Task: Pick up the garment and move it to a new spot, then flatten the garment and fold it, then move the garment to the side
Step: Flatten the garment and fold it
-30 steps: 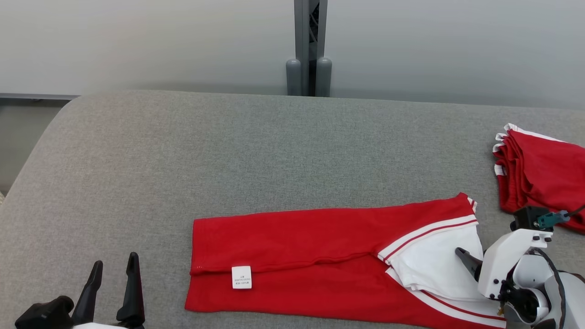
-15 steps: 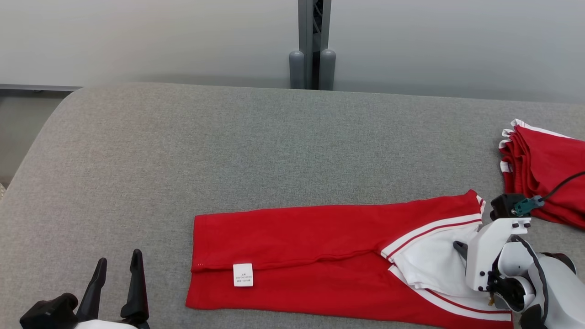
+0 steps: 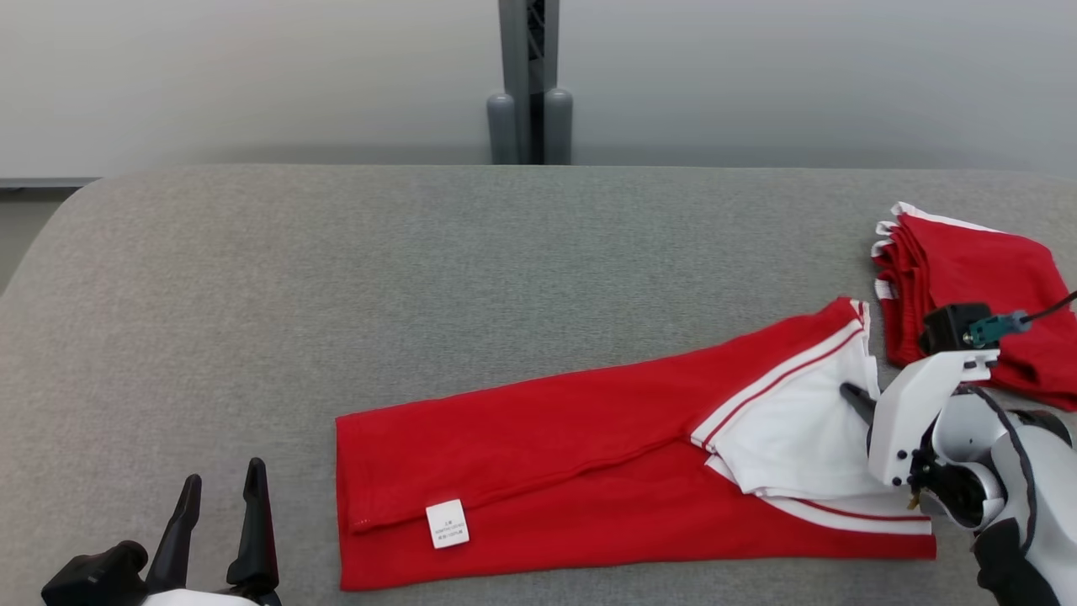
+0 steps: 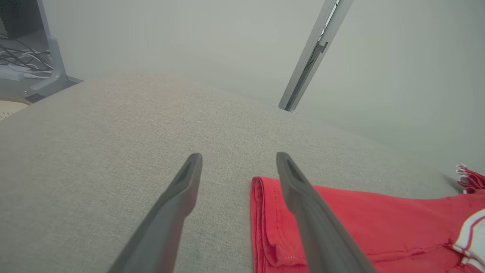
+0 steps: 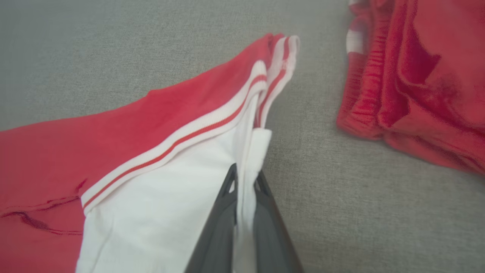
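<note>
A grey fabric worktop (image 3: 336,278) is lying under soft, even light; a pale wall (image 3: 252,76) is standing behind it, a grey post (image 3: 528,80) rising at its far edge.

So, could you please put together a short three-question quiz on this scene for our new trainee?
1. True or false: the left gripper is shut on the garment.
2. Which part of the garment is the right gripper pinching? A: its white edge. B: its red hem. C: nothing at all.
3. Fill in: the red pile lies apart from the garment, on the robot's ____ side.
Key: 1 false; 2 A; 3 right.
</note>
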Available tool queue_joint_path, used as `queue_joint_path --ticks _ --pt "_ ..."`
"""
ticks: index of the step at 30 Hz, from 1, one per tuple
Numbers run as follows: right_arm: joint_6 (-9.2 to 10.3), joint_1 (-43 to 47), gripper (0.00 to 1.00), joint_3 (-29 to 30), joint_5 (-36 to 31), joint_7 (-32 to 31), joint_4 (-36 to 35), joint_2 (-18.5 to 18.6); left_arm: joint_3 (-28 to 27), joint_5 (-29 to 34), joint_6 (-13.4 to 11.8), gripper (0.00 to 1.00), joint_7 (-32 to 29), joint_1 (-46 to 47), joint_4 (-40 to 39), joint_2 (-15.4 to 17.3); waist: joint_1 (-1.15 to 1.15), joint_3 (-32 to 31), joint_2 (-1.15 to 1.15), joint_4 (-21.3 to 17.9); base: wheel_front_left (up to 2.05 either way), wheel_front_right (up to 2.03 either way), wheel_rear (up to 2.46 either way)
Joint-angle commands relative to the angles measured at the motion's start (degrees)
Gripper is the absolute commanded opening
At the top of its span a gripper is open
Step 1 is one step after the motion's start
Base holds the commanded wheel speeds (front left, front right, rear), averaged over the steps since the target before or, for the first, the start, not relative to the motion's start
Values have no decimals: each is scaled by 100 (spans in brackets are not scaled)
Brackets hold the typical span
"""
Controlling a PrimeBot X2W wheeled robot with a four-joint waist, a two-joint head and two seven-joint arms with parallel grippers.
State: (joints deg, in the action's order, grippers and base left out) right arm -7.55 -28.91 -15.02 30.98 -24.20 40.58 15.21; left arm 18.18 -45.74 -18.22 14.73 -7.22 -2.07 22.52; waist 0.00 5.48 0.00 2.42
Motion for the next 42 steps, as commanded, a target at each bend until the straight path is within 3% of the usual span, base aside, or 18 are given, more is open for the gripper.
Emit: queue_joint_path --ticks 1,11,17,28,35,42 --pt "12 -64 0 1 45 -33 -117 121 -33 50 29 100 26 55 12 5 0 -11 0 -98 0 0 0" --pt "8 124 0 266 72 -417 -1057 652 -62 116 104 100 41 7 53 -97 0 -91 0 -468 0 0 0" --pt "8 227 0 491 -98 -644 -1357 671 -98 161 150 100 44 -18 65 -158 0 -148 0 -573 0 0 0" --pt "7 623 0 319 379 -1311 -2458 228 -68 216 236 100 45 -72 163 -251 0 -299 0 -575 0 0 0" --pt "7 793 0 -191 657 -1807 -3206 -82 -20 230 238 100 29 -100 164 -248 0 -370 0 -368 0 0 0" --pt "6 578 0 -753 571 -2004 -3330 -418 18 224 264 100 15 -98 174 -268 0 -413 0 -143 0 0 0"
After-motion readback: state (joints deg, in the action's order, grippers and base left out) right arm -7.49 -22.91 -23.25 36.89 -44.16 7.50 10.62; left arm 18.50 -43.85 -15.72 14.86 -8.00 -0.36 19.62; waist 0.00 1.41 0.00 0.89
